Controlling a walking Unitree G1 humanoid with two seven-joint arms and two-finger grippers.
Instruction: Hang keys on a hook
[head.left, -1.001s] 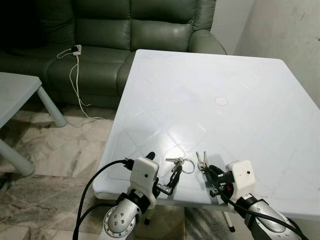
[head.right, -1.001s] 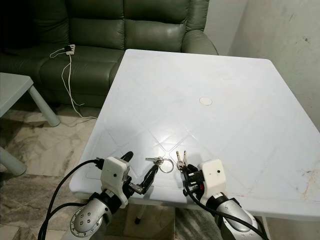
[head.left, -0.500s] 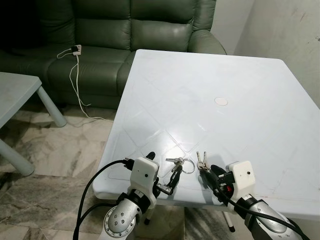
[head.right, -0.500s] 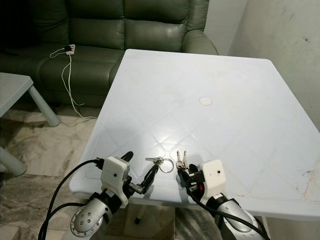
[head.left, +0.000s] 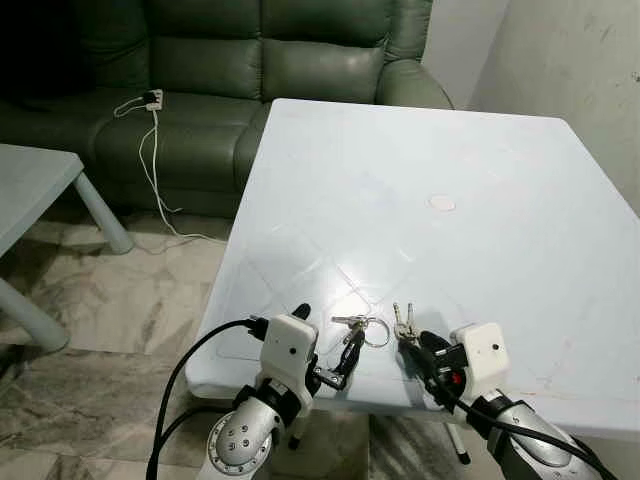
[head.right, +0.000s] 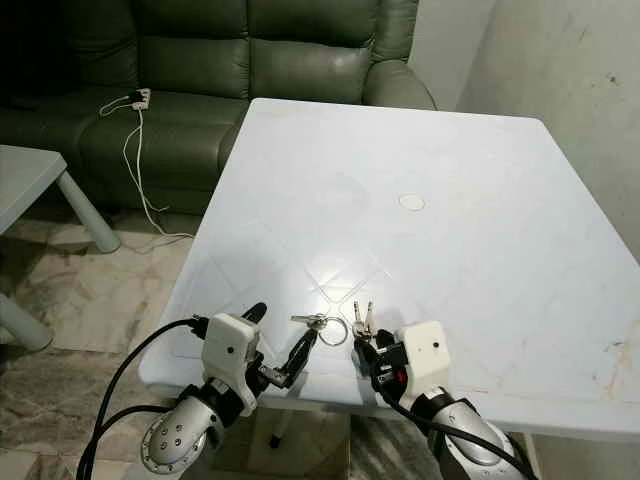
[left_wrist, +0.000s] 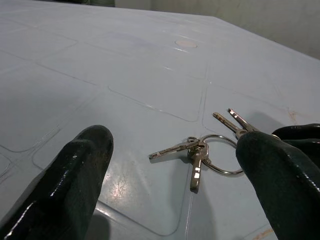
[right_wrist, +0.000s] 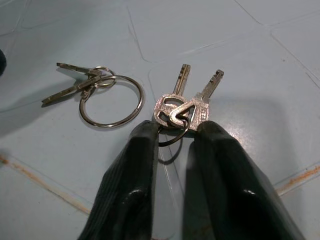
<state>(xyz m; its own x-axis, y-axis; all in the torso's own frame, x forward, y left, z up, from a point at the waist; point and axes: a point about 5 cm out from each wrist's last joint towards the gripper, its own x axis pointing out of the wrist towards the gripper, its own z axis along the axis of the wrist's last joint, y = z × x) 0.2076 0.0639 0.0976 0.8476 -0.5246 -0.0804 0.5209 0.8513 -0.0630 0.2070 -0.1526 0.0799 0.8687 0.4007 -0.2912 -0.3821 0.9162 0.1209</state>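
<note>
Two sets of keys lie on a table (head.left: 450, 150) near its front edge. The right gripper (right_wrist: 172, 131) sits at the near end of the pair of keys (right_wrist: 187, 102), its fingertips either side of their small ring. The keys on the large ring (head.left: 362, 326) lie just to its left, directly ahead of the left gripper (head.left: 322, 340). A sofa (head.left: 250, 60) stands beyond the table, well behind both grippers.
</note>
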